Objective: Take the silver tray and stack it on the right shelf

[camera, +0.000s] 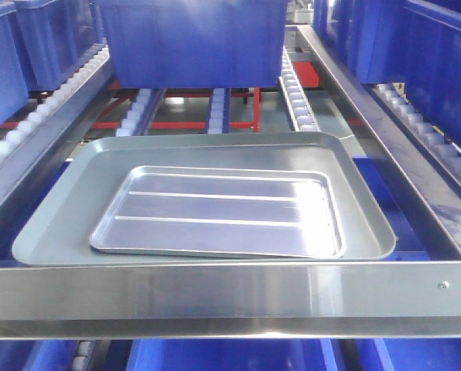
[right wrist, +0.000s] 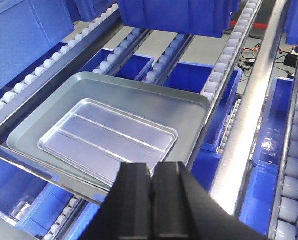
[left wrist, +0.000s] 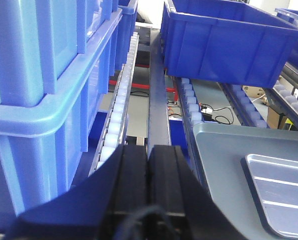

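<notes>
Here silver tray lies inside grey tray.

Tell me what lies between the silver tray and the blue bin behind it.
In the front view, only the larger grey tray's floor and rim, then white rollers, separate the silver tray from the blue bin.

shiny silver tray with two pale ridges, dull grey tray, blue bins, seemingly white rollers.
</notes>
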Available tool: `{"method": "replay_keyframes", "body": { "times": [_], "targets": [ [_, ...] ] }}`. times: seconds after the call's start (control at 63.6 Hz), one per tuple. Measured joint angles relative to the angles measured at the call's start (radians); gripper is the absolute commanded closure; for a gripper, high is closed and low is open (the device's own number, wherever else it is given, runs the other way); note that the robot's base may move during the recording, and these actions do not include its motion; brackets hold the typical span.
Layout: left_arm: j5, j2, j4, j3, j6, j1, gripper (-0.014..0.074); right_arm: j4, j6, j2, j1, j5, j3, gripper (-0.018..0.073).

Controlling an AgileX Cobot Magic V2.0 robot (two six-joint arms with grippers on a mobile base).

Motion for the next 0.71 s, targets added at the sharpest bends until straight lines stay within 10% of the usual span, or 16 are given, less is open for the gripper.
{"method": "replay_keyframes", "body": {
  "times": [0.708],
  "targets": [
    [0.000, 0.000, 0.000, 0.000, 0.000, 0.000, 0.0697, 0.304, -0.376, -0.316, -0.556, -0.357, 0.401, 0.0504]
  ]
}}
